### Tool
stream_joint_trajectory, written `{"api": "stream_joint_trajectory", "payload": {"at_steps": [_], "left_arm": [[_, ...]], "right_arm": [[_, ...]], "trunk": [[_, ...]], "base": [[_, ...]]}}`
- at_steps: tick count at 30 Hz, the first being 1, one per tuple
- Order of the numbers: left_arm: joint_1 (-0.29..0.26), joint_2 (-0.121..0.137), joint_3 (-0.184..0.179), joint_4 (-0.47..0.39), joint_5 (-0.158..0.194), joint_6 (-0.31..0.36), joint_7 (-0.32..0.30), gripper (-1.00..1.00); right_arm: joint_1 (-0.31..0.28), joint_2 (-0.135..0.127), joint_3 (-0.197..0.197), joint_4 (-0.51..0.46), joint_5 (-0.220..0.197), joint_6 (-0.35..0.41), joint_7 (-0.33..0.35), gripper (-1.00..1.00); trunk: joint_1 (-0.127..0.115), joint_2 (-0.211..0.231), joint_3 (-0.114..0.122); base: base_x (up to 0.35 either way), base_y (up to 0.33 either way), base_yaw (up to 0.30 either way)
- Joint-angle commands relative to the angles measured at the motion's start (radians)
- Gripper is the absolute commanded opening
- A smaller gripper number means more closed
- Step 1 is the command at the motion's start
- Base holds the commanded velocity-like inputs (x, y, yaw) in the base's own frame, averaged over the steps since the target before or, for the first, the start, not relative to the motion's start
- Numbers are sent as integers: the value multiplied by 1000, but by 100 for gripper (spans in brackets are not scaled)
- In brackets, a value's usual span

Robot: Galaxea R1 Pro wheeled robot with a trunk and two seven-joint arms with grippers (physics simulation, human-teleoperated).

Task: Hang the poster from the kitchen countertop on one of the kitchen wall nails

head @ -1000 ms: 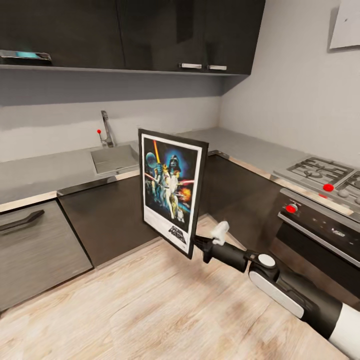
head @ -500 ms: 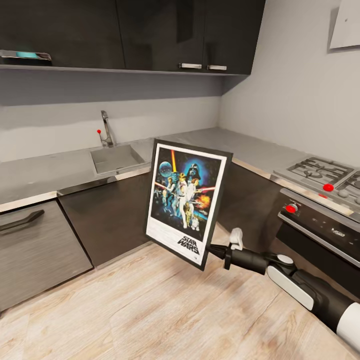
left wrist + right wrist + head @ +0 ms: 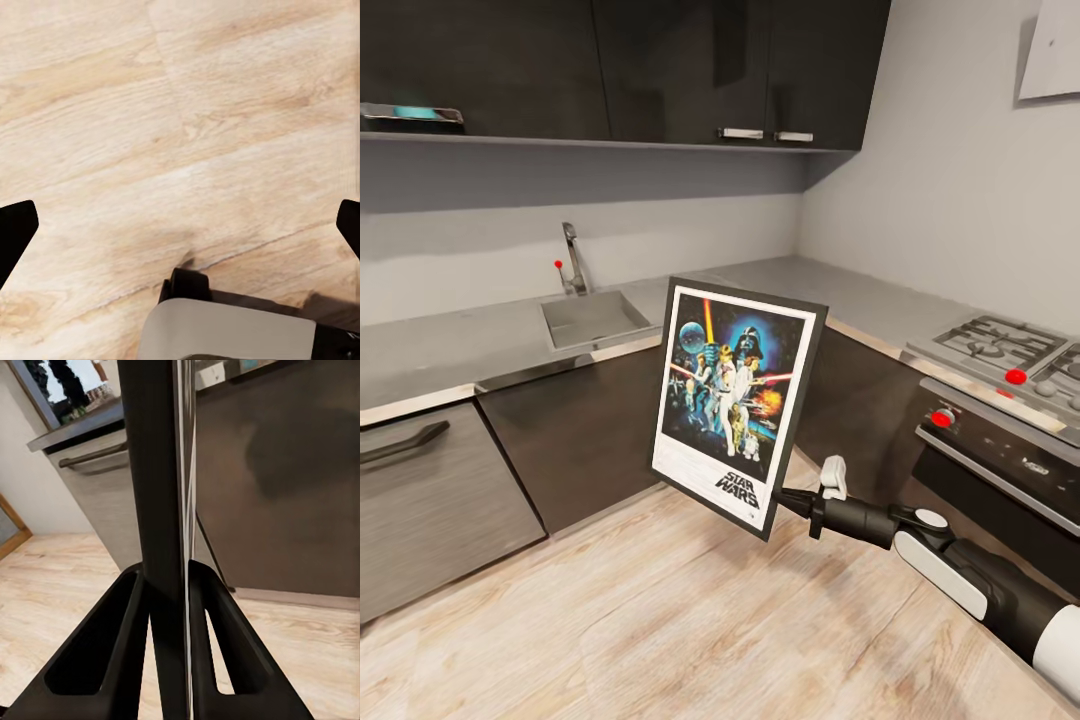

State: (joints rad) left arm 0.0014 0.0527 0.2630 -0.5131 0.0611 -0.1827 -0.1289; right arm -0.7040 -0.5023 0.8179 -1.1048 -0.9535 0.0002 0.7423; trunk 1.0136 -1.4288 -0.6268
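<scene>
The poster [image 3: 738, 392] is off the surface and in the air in front of the dark cabinet fronts, held upright with a slight tilt and its printed face turned toward your head camera. Your right gripper [image 3: 788, 497] has it by the lower corner of the black frame, near the logo; in the right wrist view the frame's edge [image 3: 161, 495] runs straight up between the two fingers [image 3: 101, 652], which press on both of its faces, so the jaws are closed on the poster. That corner grip leaves most of the panel standing above the hand, which suits lifting its top edge to a nail but puts leverage on the hold; judge any swing or slip as a risk. The kitchen countertop [image 3: 460, 345] with its sink [image 3: 592, 316] lies behind the poster, well apart from it. No wall nail can be made out here, so the carrying stage is in hand and hanging is not yet begun. Your left gripper [image 3: 180, 225] points down at the wooden floor [image 3: 180, 112], its jaws spread wide and holding nothing.
</scene>
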Motion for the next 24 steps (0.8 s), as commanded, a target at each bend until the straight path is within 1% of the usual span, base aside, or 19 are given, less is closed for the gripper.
{"api": "stream_joint_trajectory", "payload": {"at_steps": [1, 8, 14, 17, 18, 21, 24], "left_arm": [[0, -1, 4, -1, 6, 0, -9, 100], [0, -1, 0, -2, 4, 1, -9, 100], [-1, -3, -9, -37, 0, 22, -10, 100], [-1, -1, -11, -110, 0, 93, -10, 100], [-1, 1, -11, -145, 1, 140, -11, 100], [-1, 1, -11, -184, 1, 207, -22, 100], [-1, 2, -12, -198, 1, 234, -45, 100]], "right_arm": [[-2, -1, 4, 0, -11, 1, 2, -100], [-2, -1, 4, 1, -10, 1, 1, -100], [-2, -1, 3, 1, -10, 1, 0, -100], [-2, -1, 3, 0, -10, 1, 0, -100], [-2, -1, 3, 0, -10, 1, 0, -100], [-2, -1, 3, 0, -10, 1, 1, -100], [-2, -1, 3, 0, -10, 1, 1, -100]], "trunk": [[-4, 7, 2], [-31, 56, 24], [-54, 98, 43], [-65, 119, 53], [-69, 126, 56], [-81, 147, 65], [-92, 168, 75]], "base": [[0, 0, 0], [0, 0, 0], [0, 0, 0], [0, 0, 0], [0, 0, 0], [0, 0, 0], [0, 0, 0]]}}
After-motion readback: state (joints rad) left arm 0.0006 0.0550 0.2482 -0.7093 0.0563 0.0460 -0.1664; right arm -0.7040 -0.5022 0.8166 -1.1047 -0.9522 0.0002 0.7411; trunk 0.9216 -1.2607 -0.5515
